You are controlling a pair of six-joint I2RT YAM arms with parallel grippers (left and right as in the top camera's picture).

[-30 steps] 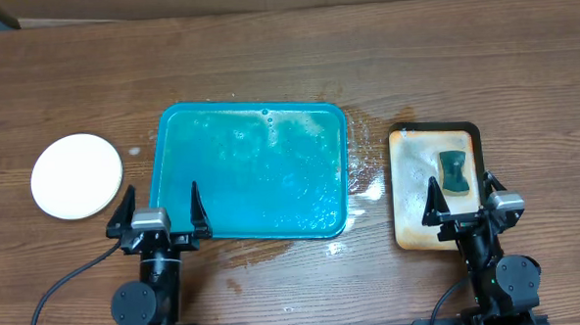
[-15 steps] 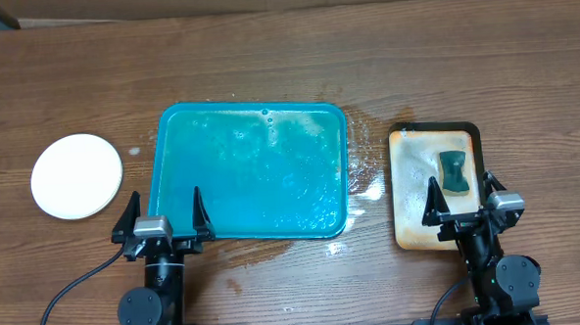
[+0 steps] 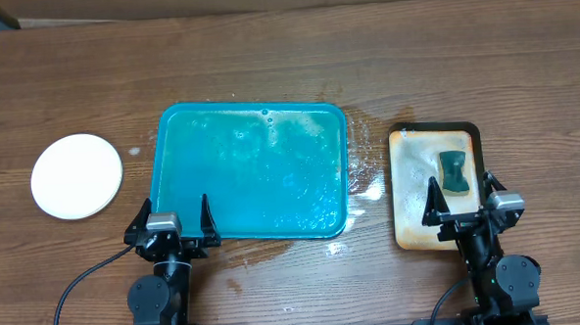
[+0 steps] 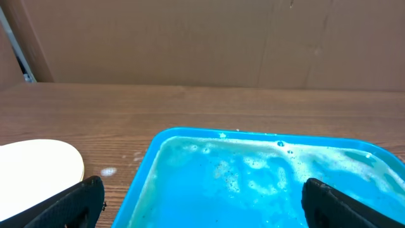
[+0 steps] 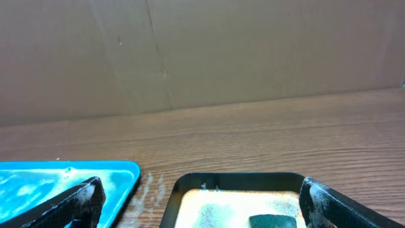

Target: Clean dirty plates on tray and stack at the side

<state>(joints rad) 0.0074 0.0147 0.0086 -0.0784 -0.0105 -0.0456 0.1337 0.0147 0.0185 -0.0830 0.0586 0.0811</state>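
The teal tray (image 3: 251, 169) lies mid-table, and its floor carries only soapy water and foam. A round white plate (image 3: 76, 176) rests on the wood to its left, apart from the tray. My left gripper (image 3: 171, 219) is open at the tray's near left corner, with nothing between its fingers. In the left wrist view the left gripper (image 4: 202, 206) spans the tray (image 4: 253, 177), with the plate (image 4: 38, 166) at the left edge. My right gripper (image 3: 460, 189) is open over the near part of the tan tray, holding nothing.
The tan dark-rimmed tray (image 3: 409, 187) sits right of the teal one, with a dark green sponge (image 3: 453, 168) on its foamy surface. Water spots wet the wood between the trays. The right wrist view shows the sponge (image 5: 272, 220), the tan tray's rim (image 5: 234, 180) and a cardboard wall behind.
My left arm has shifted right and drawn back toward the table's near edge, still open. The right arm, the plate and both trays have not moved.
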